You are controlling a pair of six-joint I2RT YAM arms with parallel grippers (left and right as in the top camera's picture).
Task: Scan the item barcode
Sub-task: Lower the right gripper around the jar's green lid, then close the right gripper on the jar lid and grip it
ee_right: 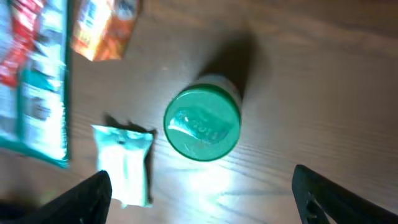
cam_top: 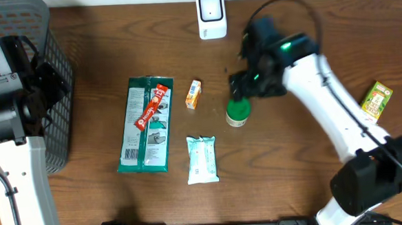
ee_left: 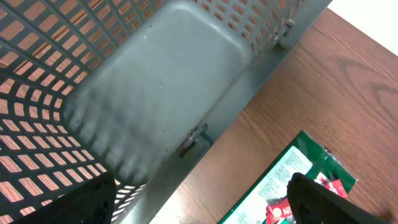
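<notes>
Nearest you, the white wipes pack (cam_top: 202,159) lay flat at 7 o'clock from the green-capped bottle (cam_top: 237,111). The bottle stood upright mid-table, cap up; I judged it the item to scan. The right gripper (ee_right: 202,193) hung just above it, fingers (ee_right: 90,196) wide apart with nothing between them.

In the wrist view the cap sat off the finger line, toward 12 o'clock. So you needed to shift until the cap was centred between the fingers, then drop low enough to take the body, not the cap rim. You needed a square close, since a round bottle would likely slip out of a skewed pinch. No view showed the barcode, so you probably had to turn the bottle at the scanner.

The orange box (cam_top: 194,94) lay at 10 o'clock from the bottle, near but apart, so the fingers had to clear it. The green packet (cam_top: 144,133) lay at 9 o'clock, with a red stick (cam_top: 152,106) on top.

The left gripper (ee_left: 202,199) hung over the basket (ee_left: 155,93), fingers apart and empty. It was best left idle.

Farthest, the scanner (cam_top: 211,15) stood at 12 o'clock; the label needed to face its window.
</notes>
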